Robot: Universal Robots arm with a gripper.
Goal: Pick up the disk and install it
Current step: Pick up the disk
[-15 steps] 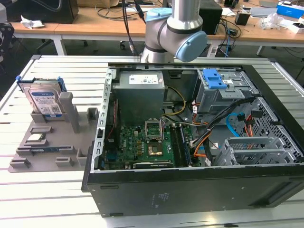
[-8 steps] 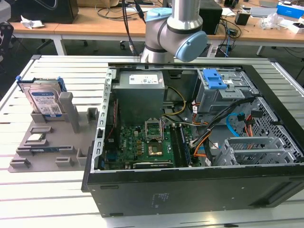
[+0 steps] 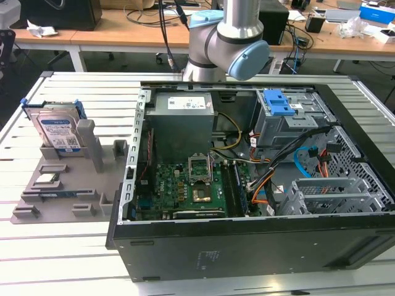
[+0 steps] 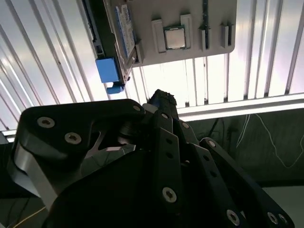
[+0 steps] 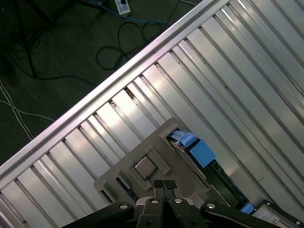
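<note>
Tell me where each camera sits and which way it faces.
Exterior view: off the arm, looking down at the open computer case, tray and upright disk; arm joints show.
First wrist view: on the arm, looking down past the gripper at tray, processor, table edge.
Second wrist view: on the arm, looking over the gripper's black links at the tray.
Shared: both wrist views show tray, processor, disk.

From my station I see the ribbed aluminium work table [image 3: 74, 92] standing in front of a row of pale wooden desks [image 3: 111, 32] on white legs, cluttered with black cables [image 3: 148, 15], a dark box [image 3: 62, 12] and crumpled paper [image 3: 37, 28]. The floor [image 5: 47, 42] is dark, and in the first wrist view loose cords [image 5: 118, 45] trail over it near a white power strip [image 5: 122, 5]. Bright light glares off the table's slats in both wrist views.
</note>
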